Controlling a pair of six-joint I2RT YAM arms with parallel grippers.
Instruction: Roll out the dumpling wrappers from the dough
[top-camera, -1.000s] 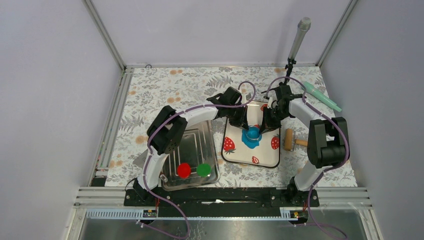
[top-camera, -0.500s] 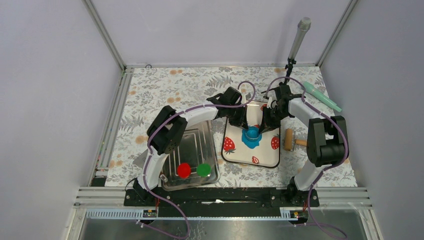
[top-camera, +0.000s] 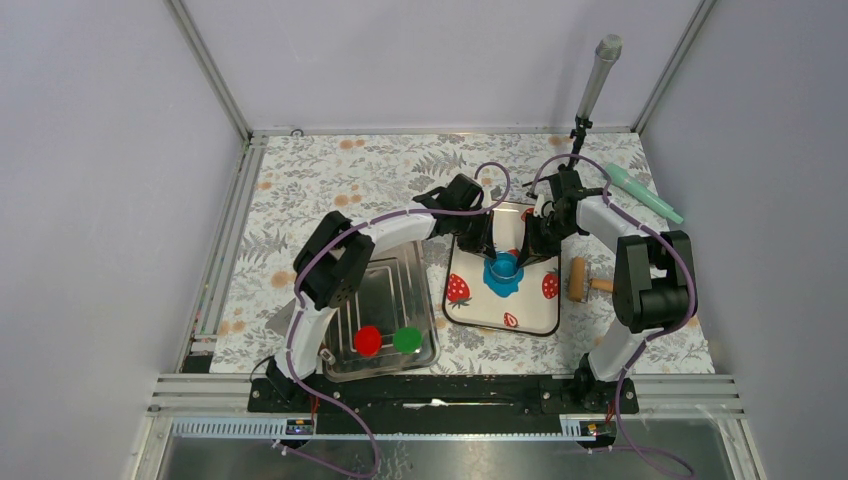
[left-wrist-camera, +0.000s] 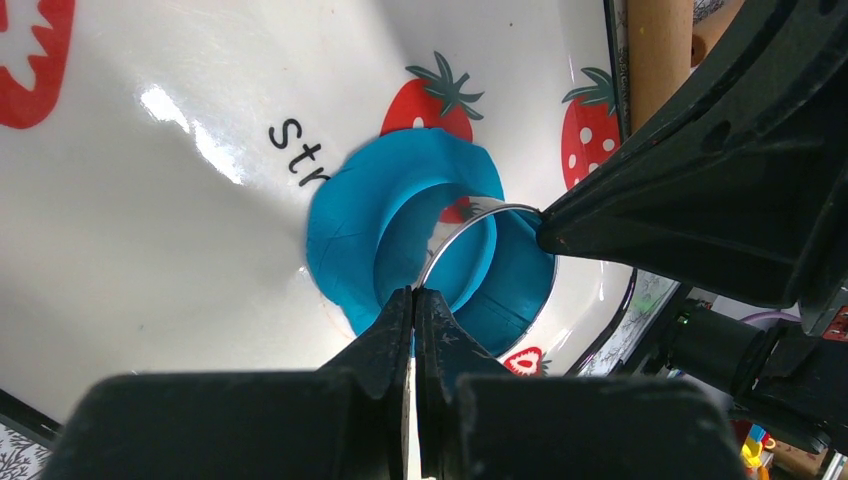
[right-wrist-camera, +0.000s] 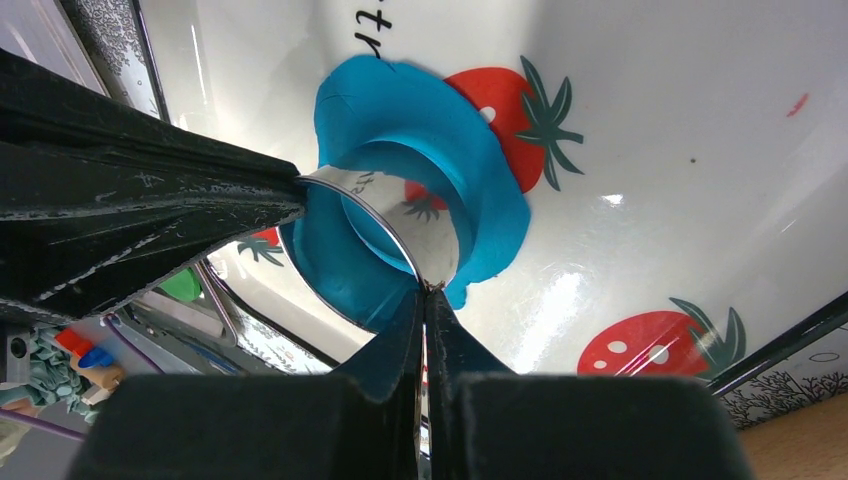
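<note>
The blue dough (top-camera: 500, 281) lies flattened on the white strawberry tray (top-camera: 470, 308); it also shows in the left wrist view (left-wrist-camera: 350, 230) and the right wrist view (right-wrist-camera: 480, 190). A round metal cutter ring (top-camera: 505, 265) stands on the dough, also seen from the left wrist (left-wrist-camera: 490, 215) and the right wrist (right-wrist-camera: 400, 215). My left gripper (left-wrist-camera: 413, 292) is shut on the ring's rim on one side. My right gripper (right-wrist-camera: 425, 292) is shut on the rim on the opposite side. Both meet over the tray (top-camera: 483, 243) (top-camera: 537, 243).
A wooden rolling pin (top-camera: 579, 278) lies right of the strawberry tray. A metal tray (top-camera: 385, 300) at the near left holds a red disc (top-camera: 368, 340) and a green disc (top-camera: 406, 339). A green tool (top-camera: 645, 194) lies far right; a microphone stand (top-camera: 592, 90) stands behind.
</note>
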